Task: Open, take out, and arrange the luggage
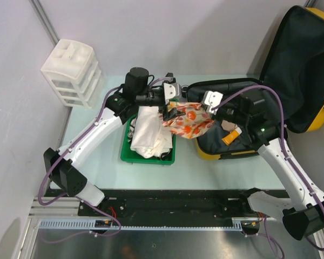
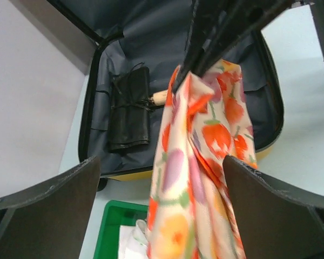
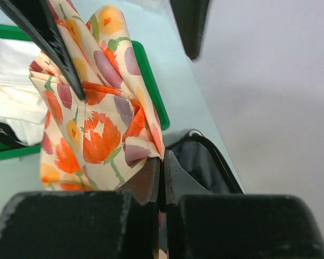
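The yellow luggage (image 1: 319, 117) lies open at the right of the table, its black-lined lid (image 1: 305, 65) leaning up behind. A floral cloth (image 1: 186, 121) with orange and purple flowers hangs between the luggage and the green tray. My right gripper (image 1: 201, 110) (image 3: 163, 156) is shut on the cloth's (image 3: 97, 135) upper edge. Around the hanging cloth (image 2: 189, 178), my left gripper (image 1: 170, 110) (image 2: 161, 162) stands open, one finger against the fabric, the other clear of it. Inside the luggage's lining (image 2: 124, 48) lie a black rolled pouch (image 2: 128, 110) and an orange item (image 1: 230, 137).
A green tray (image 1: 125, 154) holding white cloth (image 1: 148, 132) sits left of the luggage, below the floral cloth. A white drawer unit (image 1: 73, 73) stands at the back left. Grey walls close in the left and back.
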Controlling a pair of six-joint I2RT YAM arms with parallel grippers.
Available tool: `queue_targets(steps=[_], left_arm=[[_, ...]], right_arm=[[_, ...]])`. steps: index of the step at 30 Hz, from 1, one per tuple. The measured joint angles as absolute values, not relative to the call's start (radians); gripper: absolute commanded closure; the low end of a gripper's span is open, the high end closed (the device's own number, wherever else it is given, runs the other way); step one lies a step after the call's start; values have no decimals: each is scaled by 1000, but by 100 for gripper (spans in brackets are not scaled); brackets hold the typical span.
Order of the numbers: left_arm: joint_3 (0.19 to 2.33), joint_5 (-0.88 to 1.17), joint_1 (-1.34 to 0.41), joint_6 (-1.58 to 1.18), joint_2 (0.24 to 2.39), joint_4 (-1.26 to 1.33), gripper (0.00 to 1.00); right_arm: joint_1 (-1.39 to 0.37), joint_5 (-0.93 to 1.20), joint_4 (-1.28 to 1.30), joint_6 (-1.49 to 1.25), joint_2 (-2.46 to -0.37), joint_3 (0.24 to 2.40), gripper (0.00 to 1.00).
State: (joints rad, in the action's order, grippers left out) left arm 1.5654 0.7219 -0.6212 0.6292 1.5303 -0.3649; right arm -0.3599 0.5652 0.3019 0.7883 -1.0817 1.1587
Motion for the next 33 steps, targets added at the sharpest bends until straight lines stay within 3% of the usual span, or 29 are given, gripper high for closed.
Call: queue_targets(steps=[3,10,12,13,15,18,19,22,23,24,27,33], left_arm=[[1561,739,-631,590,1530,-358,1],[1469,772,-649,513,1530,-345,16],[1443,784,-649,494,1530,-346,29],[1431,790,-649,485,1530,-346,43],[1413,791,-649,459,1530,-349,56],[1406,782,-646,432,1530,-353,92],[1406,780,-641,427,1530,-353,100],[1406,770,-620,415,1528,-352,100],[1406,764,-607,416,1528,-351,100],[1406,752,-591,419,1528,-353,100],[1408,697,-508,442,1528,-362,100],[1447,541,-348,601,1521,-364,100]], right_arm=[[-434,549,305,783,-1082,1160,100],[-530,510,305,778,-1084,1169,100],[-548,503,305,778,-1087,1171,100],[-555,500,302,778,-1089,1172,100],[-565,495,299,778,-1093,1173,100],[-575,485,293,778,-1100,1173,100],[-577,480,292,778,-1102,1173,100],[-583,469,281,776,-1113,1173,80],[-585,461,275,773,-1117,1173,69],[-588,457,270,767,-1120,1173,44],[-579,424,263,743,-1120,1180,19],[-489,371,252,681,-1111,1192,11]])
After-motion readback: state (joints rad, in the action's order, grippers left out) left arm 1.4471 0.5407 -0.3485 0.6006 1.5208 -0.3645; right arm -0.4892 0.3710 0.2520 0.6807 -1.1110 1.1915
